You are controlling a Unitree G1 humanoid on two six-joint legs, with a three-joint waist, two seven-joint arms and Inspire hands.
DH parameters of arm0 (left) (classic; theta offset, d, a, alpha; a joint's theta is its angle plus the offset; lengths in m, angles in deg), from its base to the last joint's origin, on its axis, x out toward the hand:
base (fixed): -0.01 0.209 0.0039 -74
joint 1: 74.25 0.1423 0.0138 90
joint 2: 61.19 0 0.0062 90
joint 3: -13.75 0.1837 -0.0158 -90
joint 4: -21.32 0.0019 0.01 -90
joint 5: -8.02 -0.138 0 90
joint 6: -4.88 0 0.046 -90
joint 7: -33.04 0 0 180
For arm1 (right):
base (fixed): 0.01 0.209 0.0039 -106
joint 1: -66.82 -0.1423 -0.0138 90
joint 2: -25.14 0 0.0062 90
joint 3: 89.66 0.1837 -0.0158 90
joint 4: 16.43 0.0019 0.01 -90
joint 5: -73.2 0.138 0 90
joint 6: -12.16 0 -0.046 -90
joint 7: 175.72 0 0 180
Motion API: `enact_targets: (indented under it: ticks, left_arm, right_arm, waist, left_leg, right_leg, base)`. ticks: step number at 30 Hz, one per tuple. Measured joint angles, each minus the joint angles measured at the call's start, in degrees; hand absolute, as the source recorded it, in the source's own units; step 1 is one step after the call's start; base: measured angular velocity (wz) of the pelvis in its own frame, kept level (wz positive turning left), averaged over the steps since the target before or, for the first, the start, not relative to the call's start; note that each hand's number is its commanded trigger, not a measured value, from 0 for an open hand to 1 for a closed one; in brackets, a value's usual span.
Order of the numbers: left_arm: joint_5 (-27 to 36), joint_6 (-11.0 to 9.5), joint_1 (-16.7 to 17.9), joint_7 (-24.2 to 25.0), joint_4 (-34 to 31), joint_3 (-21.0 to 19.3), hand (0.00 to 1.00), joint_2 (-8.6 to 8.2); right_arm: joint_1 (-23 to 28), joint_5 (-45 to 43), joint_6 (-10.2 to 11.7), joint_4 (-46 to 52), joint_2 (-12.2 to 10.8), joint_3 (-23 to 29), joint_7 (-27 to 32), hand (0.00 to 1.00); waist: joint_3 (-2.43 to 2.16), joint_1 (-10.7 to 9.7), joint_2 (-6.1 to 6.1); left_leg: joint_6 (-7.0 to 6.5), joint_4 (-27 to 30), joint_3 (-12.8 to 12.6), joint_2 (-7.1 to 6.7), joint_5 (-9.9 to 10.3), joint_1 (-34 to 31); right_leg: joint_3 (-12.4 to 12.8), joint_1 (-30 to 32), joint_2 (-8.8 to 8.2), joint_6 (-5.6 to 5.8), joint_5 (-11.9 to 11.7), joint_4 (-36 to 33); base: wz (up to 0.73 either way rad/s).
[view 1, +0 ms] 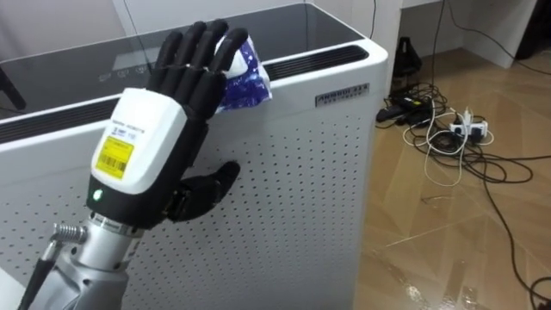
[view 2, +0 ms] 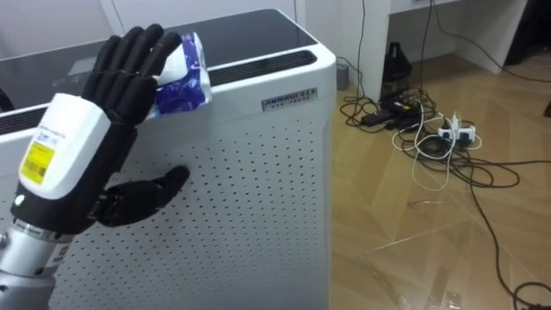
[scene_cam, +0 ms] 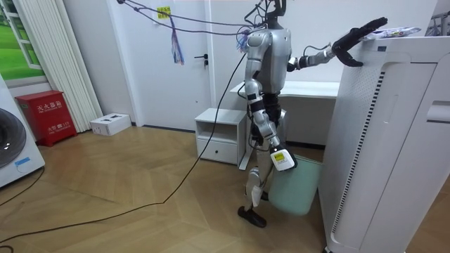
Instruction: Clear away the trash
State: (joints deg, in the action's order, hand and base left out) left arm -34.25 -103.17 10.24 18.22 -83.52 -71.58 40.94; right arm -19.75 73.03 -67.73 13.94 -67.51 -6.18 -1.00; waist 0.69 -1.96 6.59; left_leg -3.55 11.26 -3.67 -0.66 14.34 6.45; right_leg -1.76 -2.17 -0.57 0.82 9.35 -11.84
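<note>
Reach step: left hand [view 1: 148, 145] lays straight, close-set fingers [view 1: 195, 50] on wrapper [view 1: 247, 79] at purifier [view 1: 284, 172] top edge, thumb apart below; next move likely curling to pinch it; right hand [scene_cam: 283, 160] low by bin [scene_cam: 295, 191].

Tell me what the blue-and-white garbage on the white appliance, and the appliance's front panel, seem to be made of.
Garbage: probably thin plastic film or coated paper, slightly glossy; it is crumpled into sharp creases.
Front panel: matte white sheet, painted metal or plastic, I cannot tell which; the regular rows of small punched holes suggest a thin sheet.
</note>
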Motion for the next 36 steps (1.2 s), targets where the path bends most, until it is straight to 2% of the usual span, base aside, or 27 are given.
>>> enact_targets:
  ticks: [1, 2, 5, 7, 14, 17, 23, 25, 28, 32, 36]
  left_arm:
    - [0.2, 0.2, -0.1, 0.9, 0.1, 0.0, 0.93, 0.21]
    - [0.3, 0.6, -0.1, 1.8, 0.1, 0.0, 1.0, 0.2]
    - [1.0, 1.6, -0.2, 3.3, 0.1, 0.0, 1.0, 0.22]
    - [2.0, 2.8, -0.9, 5.3, 0.3, 0.0, 1.0, 0.22]
    - [6.6, 4.0, -5.6, 7.1, 0.3, -1.8, 1.0, 0.53]
    - [6.7, 4.2, -6.6, 7.5, 0.2, -2.3, 1.0, 0.68]
    - [6.5, 4.8, -8.3, 7.7, -0.4, -2.7, 1.0, 0.71]
    - [6.5, 5.0, -8.3, 7.7, -0.7, -2.8, 1.0, 0.7]
    - [6.4, 5.5, -8.3, 7.7, -1.9, -3.7, 1.0, 0.75]
    - [6.8, 5.4, -8.2, 7.8, -2.5, -4.0, 1.0, 0.83]
    - [7.5, 6.0, -7.9, 8.2, -3.3, -4.0, 1.0, 0.37]
  right_arm:
    - [-0.1, 0.0, -0.3, 0.0, 0.0, 0.1, 0.0, 1.0]
    - [-0.1, 0.0, -0.3, 0.0, 0.0, 0.2, 0.0, 1.0]
    - [-0.1, -0.1, -0.6, 0.0, 0.0, 0.6, 0.1, 1.0]
    - [-0.1, -0.1, -1.5, 0.0, 0.1, 1.1, 0.1, 1.0]
    - [-0.1, -0.1, -3.3, 2.4, 0.9, 1.2, 0.4, 1.0]
    - [-0.1, -0.1, -4.0, 3.3, 1.5, 1.1, 0.5, 1.0]
    - [0.0, -0.1, -4.0, 4.4, 1.7, 1.0, 0.8, 1.0]
    - [0.0, -0.1, -4.0, 4.6, 1.7, 1.0, 0.7, 1.0]
    - [0.0, -0.1, -4.0, 5.1, 1.9, 1.0, 0.4, 1.0]
    - [0.1, -0.1, -4.2, 8.6, 3.0, -0.3, 0.0, 1.0]
    - [0.0, -0.1, -4.0, 9.3, 2.9, -1.1, -0.6, 1.0]
  waist:
    - [-0.03, 0.0, 0.11]
    - [0.01, 0.0, 0.22]
    - [-0.21, 0.0, 0.7]
    - [-0.37, 0.0, 1.04]
    - [-0.33, 0.2, 1.16]
    - [-0.3, 0.3, 1.27]
    - [-0.26, 0.5, 1.33]
    - [-0.23, 0.5, 1.38]
    - [-0.42, 0.7, 1.67]
    - [-0.31, 0.9, 1.91]
    - [-0.17, 0.6, 1.64]
  left_leg:
    - [0.0, 0.0, 0.0, -0.01, 0.0, 0.0]
    - [-0.01, 0.0, -0.1, -0.02, 0.0, 0.1]
    - [-0.06, 0.0, -0.1, -0.04, 0.0, 0.1]
    - [-0.09, 0.0, -0.1, -0.03, -0.1, 0.1]
    - [-0.14, -0.3, -0.8, -0.04, -0.2, 0.3]
    - [-0.13, -0.2, -0.9, -0.05, -0.2, 0.3]
    - [-0.13, -0.1, -0.9, -0.04, -0.2, 0.3]
    - [-0.13, -0.2, -0.9, -0.04, -0.2, 0.3]
    - [-0.14, -0.5, -0.9, -0.04, -0.2, 0.4]
    - [-0.16, -0.6, -0.8, -0.04, -0.2, 0.5]
    - [-0.16, -0.5, -0.6, -0.04, -0.3, 0.5]
  right_leg:
    - [0.0, 0.0, -0.02, 0.04, 0.0, 0.0]
    - [0.0, -0.1, -0.04, 0.07, 0.0, 0.0]
    - [0.0, 0.0, -0.05, 0.08, -0.1, -0.1]
    - [0.0, 0.0, -0.05, 0.07, -0.1, -0.3]
    - [0.1, 0.1, -0.18, 0.06, -0.1, -0.9]
    - [0.1, 0.2, -0.15, 0.06, -0.1, -0.8]
    - [0.1, 0.2, -0.17, 0.06, -0.1, -0.7]
    - [0.1, 0.2, -0.17, 0.07, -0.1, -0.7]
    - [0.2, 0.4, -0.14, 0.08, 0.0, -0.6]
    - [0.0, 0.4, -0.2, 0.08, 0.0, -0.6]
    - [-0.7, 0.0, -0.3, 0.07, 0.0, -0.1]
  base:
    - [0.0]
    - [0.0]
    - [0.0]
    - [0.0]
    - [-0.04]
    - [0.0]
    - [0.0]
    - [0.0]
    - [0.0]
    - [0.01]
    - [0.06]
